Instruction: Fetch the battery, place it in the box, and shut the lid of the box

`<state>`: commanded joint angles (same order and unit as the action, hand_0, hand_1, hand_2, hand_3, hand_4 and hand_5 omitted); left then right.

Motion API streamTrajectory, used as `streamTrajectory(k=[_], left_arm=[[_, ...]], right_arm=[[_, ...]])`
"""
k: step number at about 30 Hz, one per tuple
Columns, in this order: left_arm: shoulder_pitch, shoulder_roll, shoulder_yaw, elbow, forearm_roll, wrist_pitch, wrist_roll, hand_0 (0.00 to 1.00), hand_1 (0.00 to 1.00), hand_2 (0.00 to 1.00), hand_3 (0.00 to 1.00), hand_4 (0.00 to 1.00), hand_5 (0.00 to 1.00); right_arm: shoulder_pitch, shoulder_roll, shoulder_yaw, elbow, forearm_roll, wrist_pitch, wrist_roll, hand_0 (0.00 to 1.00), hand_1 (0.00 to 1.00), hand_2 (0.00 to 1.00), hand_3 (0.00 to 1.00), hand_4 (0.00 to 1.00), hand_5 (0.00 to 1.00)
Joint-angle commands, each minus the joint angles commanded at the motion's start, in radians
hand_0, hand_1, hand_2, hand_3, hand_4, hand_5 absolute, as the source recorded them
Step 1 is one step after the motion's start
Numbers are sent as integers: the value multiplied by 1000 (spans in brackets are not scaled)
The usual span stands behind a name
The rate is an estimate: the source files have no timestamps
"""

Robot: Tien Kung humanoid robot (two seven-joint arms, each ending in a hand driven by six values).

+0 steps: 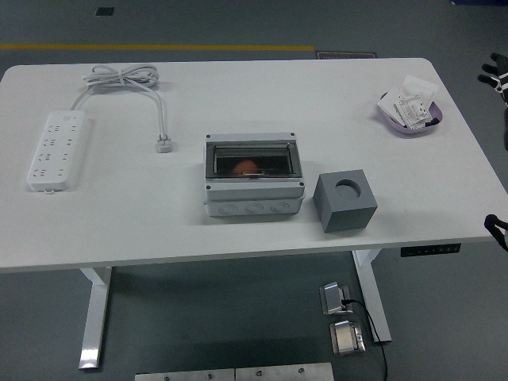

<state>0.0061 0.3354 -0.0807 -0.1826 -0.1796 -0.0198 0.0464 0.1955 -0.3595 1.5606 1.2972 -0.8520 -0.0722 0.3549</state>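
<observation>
- At the right edge of the worktop (119, 214) my right hand (497, 73) shows only as a few dark fingertips beside the far right corner; I cannot tell whether it is apart or together. My left hand is barely in sight beside the near right corner.
- The box (253, 176) sits mid-worktop, its dark clear lid (252, 159) apparently down, with something orange (245, 167) inside.
- A grey block (344, 200) with a round hole stands just right of the box.
- The lilac dish (413, 115) near the far right corner holds small white packets (410, 106); I cannot make out a battery among them.
- I judge the fetching step is just starting: nothing is held.
- Next I must reach in over the dish, pick out the battery, and raise the lid first.
</observation>
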Motion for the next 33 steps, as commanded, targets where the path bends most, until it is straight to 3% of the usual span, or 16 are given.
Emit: streamTrajectory(k=[2, 3, 14, 15, 20, 21, 26, 27, 32, 33], left_arm=[[0, -1, -1, 0, 1, 0, 0, 614, 674, 607, 646, 709, 138], [-1, -1, -1, 0, 1, 0, 0, 614, 674, 607, 646, 709, 137], [0, -2, -4, 1, 4, -1, 0, 614, 674, 607, 646, 709, 137], [0, -2, -4, 1, 4, -1, 0, 614, 674, 607, 646, 710, 137], [0, -1, -6, 1, 6, -1, 0, 614, 674, 607, 646, 710, 137], [0, -1, -7, 1, 7, -1, 0, 614, 675, 607, 646, 711, 135], [0, -2, -9, 1, 10, 0, 1, 614, 675, 607, 646, 711, 135], [0, -3, -9, 1, 10, 0, 1, 615, 675, 607, 646, 711, 134], [0, -2, 3, 1, -1, -2, -4, 615, 675, 607, 646, 711, 134], [-1, -1, 8, 1, -6, -2, -6, 615, 675, 607, 647, 712, 134]], right_arm=[[0, 2, 1, -2, -6, 13, -14, 379, 520, 574, 649, 640, 237], [-1, 2, 3, -4, -11, 20, -23, 301, 469, 560, 629, 608, 216], [-9, 4, 8, -6, -81, 65, -107, 328, 494, 560, 644, 638, 199], [-9, 4, 9, -7, -85, 68, -112, 696, 706, 714, 776, 874, 389], [-9, 1, 14, -9, -102, 83, -138, 696, 706, 714, 776, 874, 389], [-9, 0, 14, -9, -104, 85, -142, 813, 779, 796, 871, 942, 459], [-8, -1, 14, -11, -112, 87, -158, 813, 779, 796, 871, 942, 459], [-7, -1, 13, -10, -113, 87, -159, 886, 820, 848, 941, 979, 518], [-13, -4, 15, -8, -101, 86, -156, 886, 820, 848, 941, 979, 518], [-15, -4, 15, -8, -96, 87, -154, 951, 868, 884, 954, 998, 707]])
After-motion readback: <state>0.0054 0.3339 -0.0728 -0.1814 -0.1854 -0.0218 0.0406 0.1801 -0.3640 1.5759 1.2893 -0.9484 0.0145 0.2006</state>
